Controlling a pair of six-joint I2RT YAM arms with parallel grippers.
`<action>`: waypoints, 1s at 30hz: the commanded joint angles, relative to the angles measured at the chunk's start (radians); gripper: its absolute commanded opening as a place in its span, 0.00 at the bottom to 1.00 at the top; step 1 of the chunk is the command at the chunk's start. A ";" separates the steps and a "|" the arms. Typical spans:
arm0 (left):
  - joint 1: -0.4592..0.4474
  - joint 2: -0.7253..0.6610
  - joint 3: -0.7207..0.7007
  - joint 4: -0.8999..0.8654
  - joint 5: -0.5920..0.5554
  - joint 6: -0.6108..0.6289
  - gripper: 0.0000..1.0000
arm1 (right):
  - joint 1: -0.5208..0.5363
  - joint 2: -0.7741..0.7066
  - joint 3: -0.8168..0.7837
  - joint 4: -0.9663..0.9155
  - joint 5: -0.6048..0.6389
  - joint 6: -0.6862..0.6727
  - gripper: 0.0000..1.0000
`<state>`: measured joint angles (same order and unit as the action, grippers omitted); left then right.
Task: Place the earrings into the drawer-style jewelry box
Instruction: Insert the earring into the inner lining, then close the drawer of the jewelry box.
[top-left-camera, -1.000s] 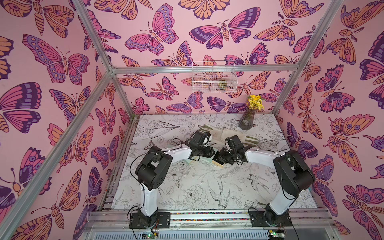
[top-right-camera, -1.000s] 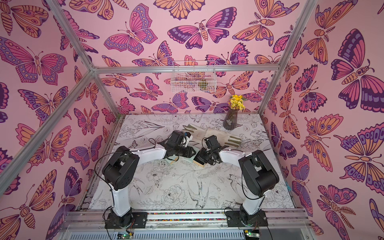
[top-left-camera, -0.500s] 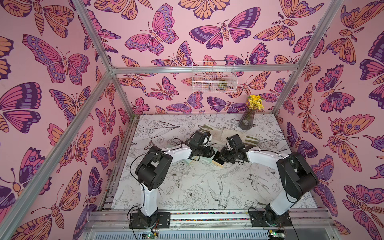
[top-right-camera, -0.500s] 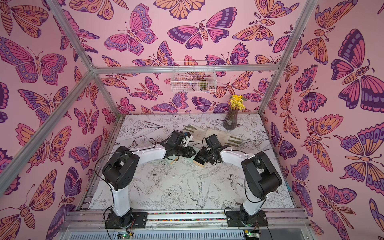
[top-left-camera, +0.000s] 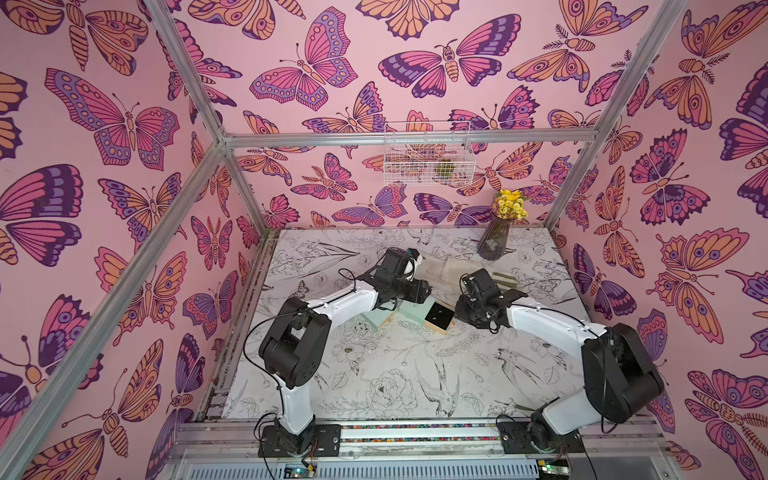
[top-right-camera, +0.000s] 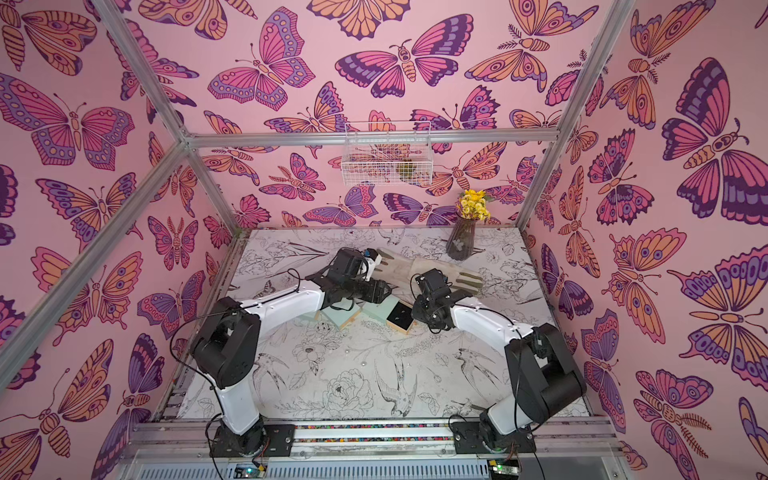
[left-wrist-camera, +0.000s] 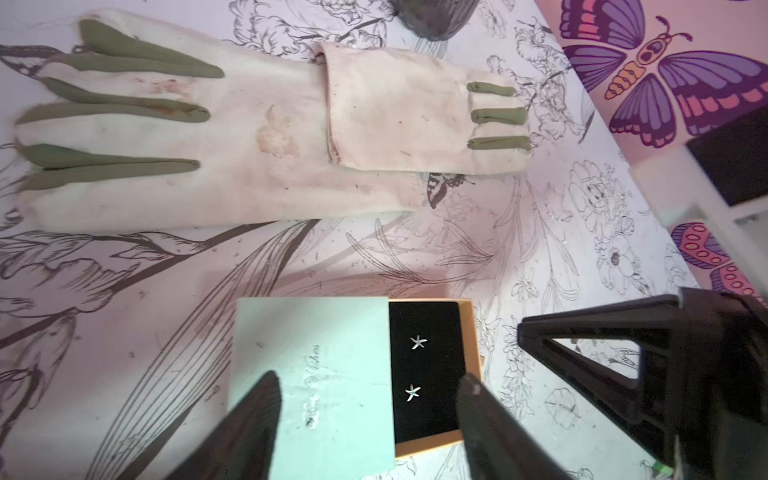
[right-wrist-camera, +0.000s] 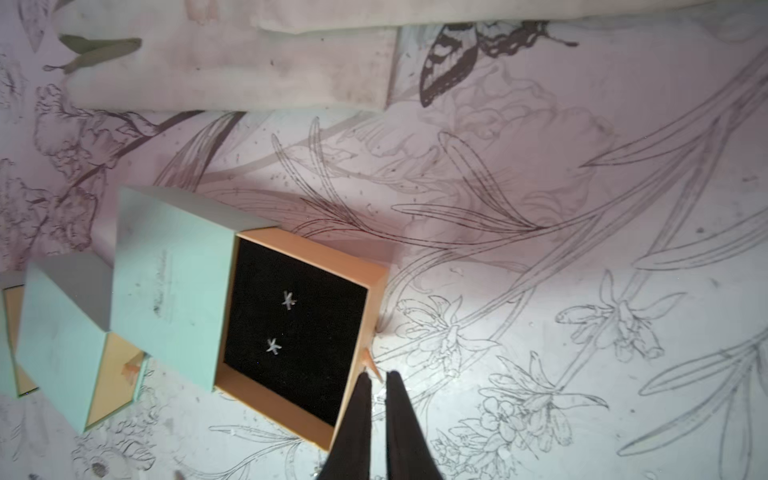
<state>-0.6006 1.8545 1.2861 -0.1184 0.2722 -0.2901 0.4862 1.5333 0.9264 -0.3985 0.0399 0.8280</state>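
The right arm (top-left-camera: 619, 374) has swung its elbow out toward the near edge. The right gripper (right-wrist-camera: 377, 374) is all but pressed together at the pull tab (right-wrist-camera: 370, 365), with nothing visibly pinched. Both earrings (right-wrist-camera: 287, 300) lie on the black pad of the pulled-out drawer (right-wrist-camera: 324, 255) of the jewelry box (right-wrist-camera: 174, 286), mid-table. The left gripper (left-wrist-camera: 370, 376) hangs spread wide above it. Beyond lie the gloves (left-wrist-camera: 208, 137), then the vase (top-left-camera: 493, 241).

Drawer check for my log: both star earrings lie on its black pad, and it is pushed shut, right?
Not shut: the right wrist view shows the drawer pulled out of its mint sleeve. Both earrings lie on its black pad.
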 joint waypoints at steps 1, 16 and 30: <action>0.027 0.030 0.014 -0.077 -0.044 0.027 0.78 | 0.000 0.031 0.014 -0.072 0.032 -0.029 0.13; 0.026 0.187 0.126 -0.191 0.008 0.038 0.75 | -0.001 0.167 0.084 -0.015 -0.084 -0.032 0.15; 0.004 0.200 0.125 -0.190 0.082 0.034 0.70 | -0.001 0.264 0.161 0.118 -0.231 -0.033 0.15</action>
<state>-0.5766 2.0396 1.3972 -0.2909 0.2882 -0.2691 0.4805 1.7798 1.0439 -0.3573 -0.1207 0.8066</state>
